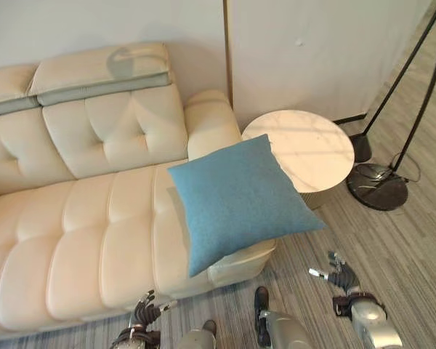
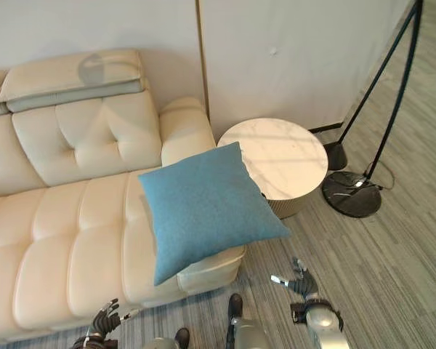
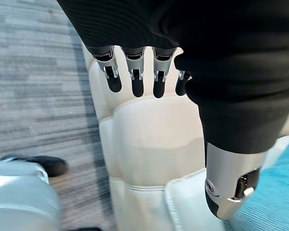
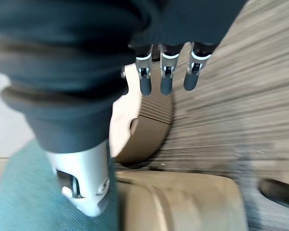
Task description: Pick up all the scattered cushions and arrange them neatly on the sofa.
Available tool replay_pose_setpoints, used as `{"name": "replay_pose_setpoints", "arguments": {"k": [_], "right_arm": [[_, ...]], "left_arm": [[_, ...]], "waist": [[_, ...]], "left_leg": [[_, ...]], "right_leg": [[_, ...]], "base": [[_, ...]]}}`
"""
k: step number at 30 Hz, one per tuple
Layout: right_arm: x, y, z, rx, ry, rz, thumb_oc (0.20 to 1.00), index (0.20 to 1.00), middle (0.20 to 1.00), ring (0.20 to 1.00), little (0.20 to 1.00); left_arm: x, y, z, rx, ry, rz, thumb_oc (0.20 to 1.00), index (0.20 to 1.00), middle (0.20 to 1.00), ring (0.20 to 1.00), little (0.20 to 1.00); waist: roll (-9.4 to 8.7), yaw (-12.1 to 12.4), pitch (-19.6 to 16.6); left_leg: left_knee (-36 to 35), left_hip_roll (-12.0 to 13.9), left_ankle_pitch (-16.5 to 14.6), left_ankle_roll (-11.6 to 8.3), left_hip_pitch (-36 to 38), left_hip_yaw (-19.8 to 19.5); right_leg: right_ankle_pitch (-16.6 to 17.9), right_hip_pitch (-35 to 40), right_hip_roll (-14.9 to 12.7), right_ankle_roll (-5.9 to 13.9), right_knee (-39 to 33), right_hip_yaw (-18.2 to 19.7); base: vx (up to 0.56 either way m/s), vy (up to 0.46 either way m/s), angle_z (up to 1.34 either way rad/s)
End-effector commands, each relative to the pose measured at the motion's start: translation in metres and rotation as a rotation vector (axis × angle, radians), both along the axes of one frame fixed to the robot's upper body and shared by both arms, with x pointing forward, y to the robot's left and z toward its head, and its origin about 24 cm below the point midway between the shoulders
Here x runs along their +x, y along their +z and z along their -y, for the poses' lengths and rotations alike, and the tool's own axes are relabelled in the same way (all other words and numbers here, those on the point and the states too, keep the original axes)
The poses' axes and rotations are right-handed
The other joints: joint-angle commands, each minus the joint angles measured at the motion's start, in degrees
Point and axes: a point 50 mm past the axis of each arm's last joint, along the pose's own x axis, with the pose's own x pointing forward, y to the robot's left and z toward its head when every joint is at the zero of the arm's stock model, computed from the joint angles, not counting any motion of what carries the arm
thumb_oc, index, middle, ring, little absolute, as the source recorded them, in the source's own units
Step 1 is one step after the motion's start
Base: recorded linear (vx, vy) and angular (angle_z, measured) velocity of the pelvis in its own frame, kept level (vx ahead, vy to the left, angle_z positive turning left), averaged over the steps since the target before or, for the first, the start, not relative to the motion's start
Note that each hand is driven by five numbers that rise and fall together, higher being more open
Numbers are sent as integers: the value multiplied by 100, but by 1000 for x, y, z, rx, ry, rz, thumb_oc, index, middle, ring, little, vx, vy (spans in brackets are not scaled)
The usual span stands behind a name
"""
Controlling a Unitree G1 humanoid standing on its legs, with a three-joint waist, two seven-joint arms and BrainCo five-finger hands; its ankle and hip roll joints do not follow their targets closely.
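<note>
A blue square cushion (image 1: 236, 200) lies tilted on the right end of the cream leather sofa (image 1: 80, 233), overhanging the seat's front edge and the low end by the armrest. My left hand (image 1: 142, 314) hangs low in front of the sofa's front edge, open and holding nothing. In the left wrist view its straight fingers (image 3: 137, 79) point at the sofa front, with the cushion's corner (image 3: 274, 202) beside the thumb. Out to the right, my right hand (image 1: 343, 278) is over the floor, open, with nothing in it. In the right wrist view the cushion (image 4: 19, 192) shows beside the thumb.
A round pale side table (image 1: 305, 149) stands right of the sofa's armrest. A floor lamp's dark round base (image 1: 378, 187) and slanted black poles stand further right. A wall runs behind. Striped grey floor lies in front of the sofa.
</note>
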Motion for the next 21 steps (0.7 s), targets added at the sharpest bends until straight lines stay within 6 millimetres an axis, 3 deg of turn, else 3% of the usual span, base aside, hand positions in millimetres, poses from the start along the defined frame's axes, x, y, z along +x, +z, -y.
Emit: {"name": "replay_pose_setpoints", "arguments": {"k": [1, 4, 6, 7, 8, 11, 16, 18, 19, 20, 21], "right_arm": [[-4, 12, 14, -21, -41, 65, 1000, 1000, 1000, 1000, 1000], [-2, 20, 24, -57, -67, 85, 1000, 1000, 1000, 1000, 1000], [4, 31, 31, -95, -66, 121, 1000, 1000, 1000, 1000, 1000], [4, 31, 31, -95, -66, 120, 1000, 1000, 1000, 1000, 1000], [14, 53, 42, -176, -41, 190, 1000, 1000, 1000, 1000, 1000], [29, 72, 50, -238, -14, 238, 1000, 1000, 1000, 1000, 1000], [49, 84, 57, -269, -3, 241, 1000, 1000, 1000, 1000, 1000], [59, 85, 57, -264, -6, 232, 1000, 1000, 1000, 1000, 1000], [76, 92, 51, -234, -2, 251, 1000, 1000, 1000, 1000, 1000], [76, 92, 51, -234, -2, 252, 1000, 1000, 1000, 1000, 1000], [93, 98, 46, -198, -12, 268, 1000, 1000, 1000, 1000, 1000]], "left_arm": [[17, 22, -19, 36, 20, 130, 1000, 1000, 1000, 1000, 1000], [26, 30, -23, 52, 15, 169, 1000, 1000, 1000, 1000, 1000], [30, 35, -27, 65, 27, 193, 1000, 1000, 1000, 1000, 1000], [30, 35, -27, 65, 27, 192, 1000, 1000, 1000, 1000, 1000], [29, 39, -33, 77, 36, 206, 1000, 1000, 1000, 1000, 1000], [33, 44, -39, 84, 49, 230, 1000, 1000, 1000, 1000, 1000], [47, 54, -43, 68, 64, 279, 1000, 1000, 1000, 1000, 1000], [57, 59, -41, 55, 66, 306, 1000, 1000, 1000, 1000, 1000], [75, 68, -33, 31, 49, 358, 1000, 1000, 1000, 1000, 1000], [75, 68, -33, 31, 49, 358, 1000, 1000, 1000, 1000, 1000], [94, 79, -24, 16, 29, 414, 1000, 1000, 1000, 1000, 1000]], "waist": [[-70, -87, -212], [-104, -98, -283], [-159, -56, -298], [-160, -54, -275], [-128, -10, -378], [-175, 75, -411], [-276, 189, -415], [-310, 233, -386], [-323, 283, -263], [-323, 281, -264], [-310, 313, -152]], "left_leg": [[-413, 197, 178, -367, 209, 622], [-722, 468, 594, -463, 7, 1086], [-780, 551, 758, -523, -138, 1185], [-767, 552, 738, -525, -111, 1185], [-1192, 570, 851, -562, 126, 1236], [-1402, 544, 892, -571, 327, 1214], [-1620, 547, 956, -572, 420, 1283], [-1695, 547, 988, -578, 396, 1280], [-1752, 551, 1033, -586, 294, 1256], [-1752, 551, 1034, -586, 290, 1255], [-1797, 550, 1107, -605, 72, 1207]], "right_leg": [[-439, 732, -289, 462, -197, 82], [-506, 886, -290, 445, -310, -120], [-545, 1009, -272, 423, -371, -167], [-559, 1040, -273, 425, -368, -167], [-600, 1190, -149, 425, -447, -241], [-616, 1303, -93, 417, -554, -184], [-593, 1309, -43, 421, -670, -176], [-584, 1260, -25, 422, -699, -197], [-573, 1121, -11, 421, -689, -206], [-573, 1117, -11, 421, -687, -207], [-528, 844, -19, 420, -654, -234]], "base": [[98, -96, 67], [115, -58, 40], [121, -41, 56], [234, -38, 13], [245, -13, -4], [203, -6, -14], [90, -17, -9], [-3, -32, -6], [-57, -24, -5], [-146, -32, 7], [-90, -8, 14]]}}
